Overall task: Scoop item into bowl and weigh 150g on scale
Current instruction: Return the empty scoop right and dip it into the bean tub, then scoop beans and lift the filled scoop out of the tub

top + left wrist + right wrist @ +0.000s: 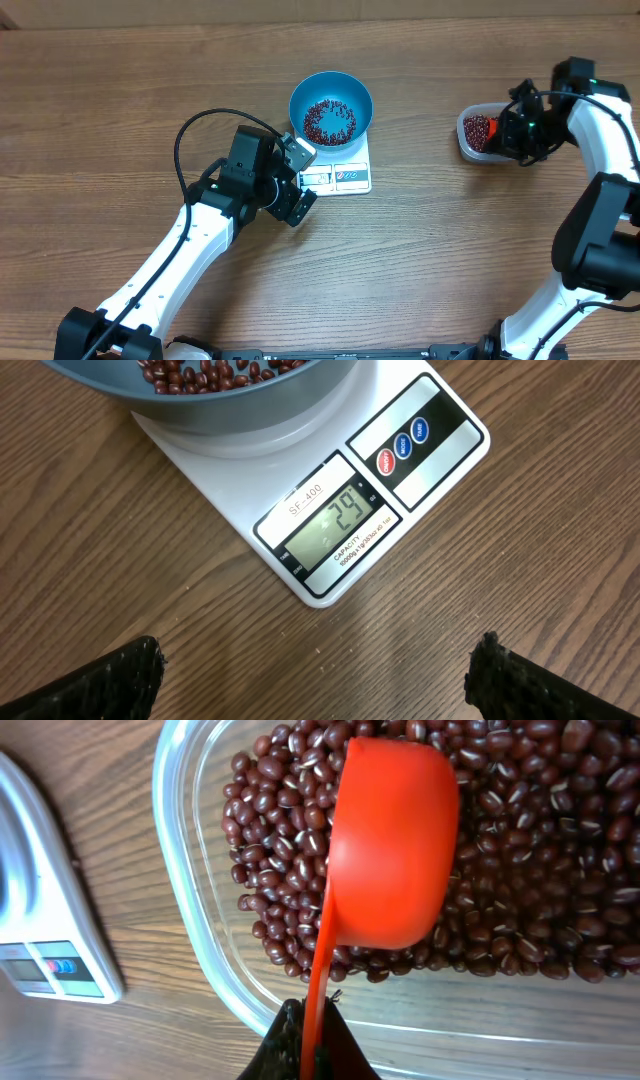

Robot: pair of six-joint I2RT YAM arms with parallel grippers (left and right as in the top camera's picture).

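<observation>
Beans (540,870) in the tub (175,900) at 3 o'clock want a deep, level dig — right end effector (310,1045) clamped on the scoop (395,840), left end effector (310,680) spread wide, empty.

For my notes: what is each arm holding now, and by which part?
Right jaws pinch the red scoop by its handle; left jaws hold nothing.
</observation>
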